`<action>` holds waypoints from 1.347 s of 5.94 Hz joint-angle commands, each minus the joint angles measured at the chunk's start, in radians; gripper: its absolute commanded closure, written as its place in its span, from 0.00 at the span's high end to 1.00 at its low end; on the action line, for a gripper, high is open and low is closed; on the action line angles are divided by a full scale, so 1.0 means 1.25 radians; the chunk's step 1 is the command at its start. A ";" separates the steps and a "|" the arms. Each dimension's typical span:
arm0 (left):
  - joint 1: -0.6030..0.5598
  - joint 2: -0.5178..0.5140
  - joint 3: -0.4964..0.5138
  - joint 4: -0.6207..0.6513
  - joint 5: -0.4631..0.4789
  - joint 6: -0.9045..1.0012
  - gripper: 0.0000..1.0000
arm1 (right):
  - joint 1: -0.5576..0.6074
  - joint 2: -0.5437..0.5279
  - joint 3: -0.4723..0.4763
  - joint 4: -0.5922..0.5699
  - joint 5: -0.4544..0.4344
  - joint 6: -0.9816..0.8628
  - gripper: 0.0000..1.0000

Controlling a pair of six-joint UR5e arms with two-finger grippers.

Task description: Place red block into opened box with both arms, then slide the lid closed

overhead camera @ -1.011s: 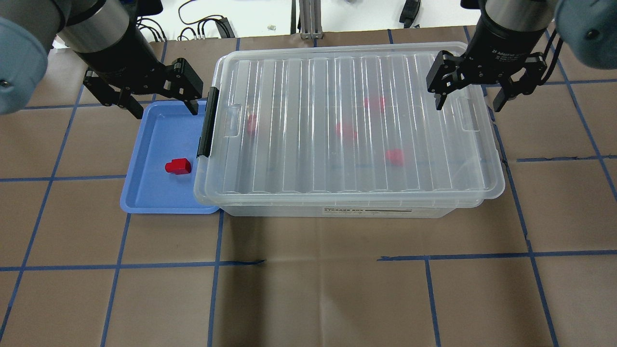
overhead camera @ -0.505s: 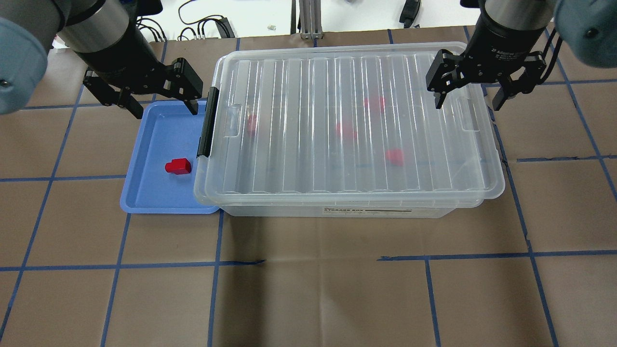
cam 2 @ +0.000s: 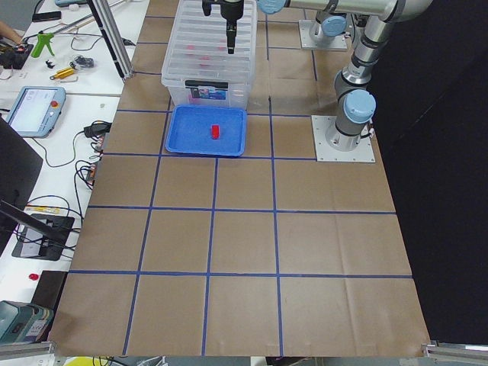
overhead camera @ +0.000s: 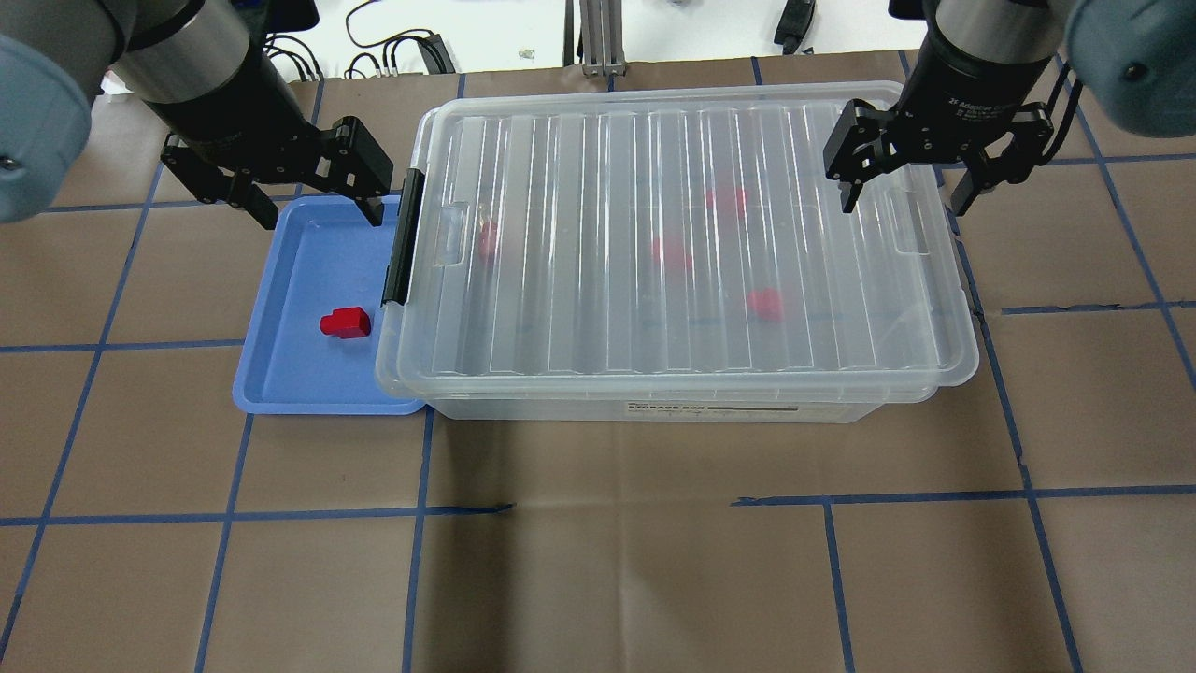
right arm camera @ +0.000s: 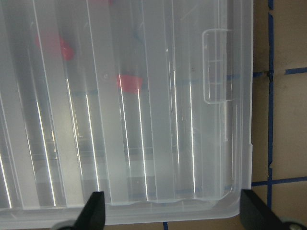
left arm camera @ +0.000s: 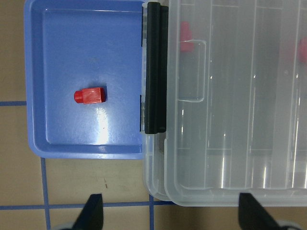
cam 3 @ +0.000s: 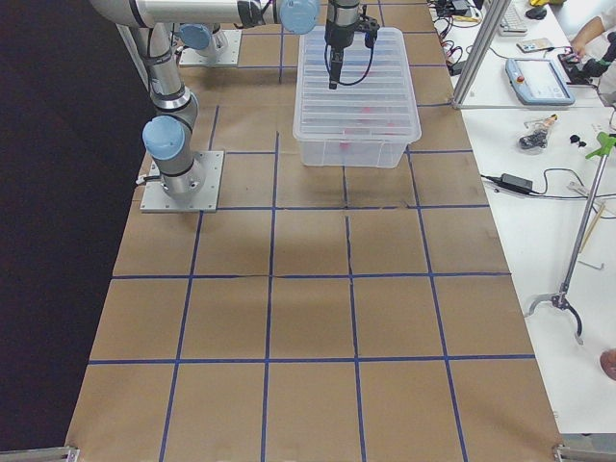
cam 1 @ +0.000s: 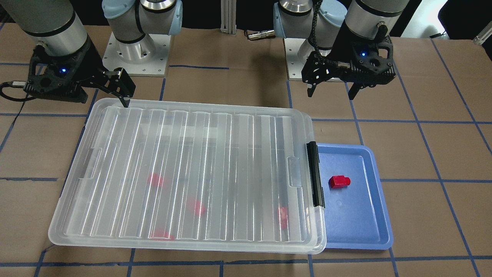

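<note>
The clear box (overhead camera: 654,409) stands mid-table with the ribbed lid (overhead camera: 645,150) lying flat over it, beside the black latch bar (overhead camera: 404,238). Several red blocks (overhead camera: 764,304) show blurred through the lid. One red block (overhead camera: 346,322) (cam 1: 339,181) (left arm camera: 90,95) lies on the blue tray (overhead camera: 290,383) at the box's latch end. My left gripper (overhead camera: 321,222) (cam 1: 330,95) hangs open over the tray's far edge, holding nothing. My right gripper (overhead camera: 905,208) hangs open above the lid's other short end, near its tab recess (right arm camera: 216,67), and is also empty.
Brown paper with a blue tape grid (overhead camera: 598,509) covers the table. Cables (overhead camera: 392,56) and a metal post (overhead camera: 598,37) sit past the far edge. Side benches hold a tablet (cam 2: 30,110) and tools. A person's hand (cam 3: 589,38) shows at the bench.
The right gripper has not moved. The left gripper, lid, box and blocks stay where they were.
</note>
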 commanded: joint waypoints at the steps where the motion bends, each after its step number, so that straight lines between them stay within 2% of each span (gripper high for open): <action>1: 0.006 -0.001 -0.007 0.003 -0.005 0.192 0.99 | -0.026 0.021 0.001 -0.018 -0.010 -0.054 1.00; 3: 0.011 -0.008 -0.023 0.010 0.000 0.441 0.99 | -0.136 0.058 0.014 -0.027 -0.005 -0.155 1.00; 4: 0.014 -0.015 -0.029 0.020 0.001 0.581 0.99 | -0.159 0.068 0.045 -0.072 -0.005 -0.169 1.00; 6: 0.072 -0.021 -0.031 0.030 -0.006 0.868 0.99 | -0.189 0.068 0.149 -0.200 -0.006 -0.204 1.00; 8: 0.114 -0.026 -0.031 0.028 0.001 1.163 0.99 | -0.189 0.069 0.187 -0.212 0.001 -0.202 1.00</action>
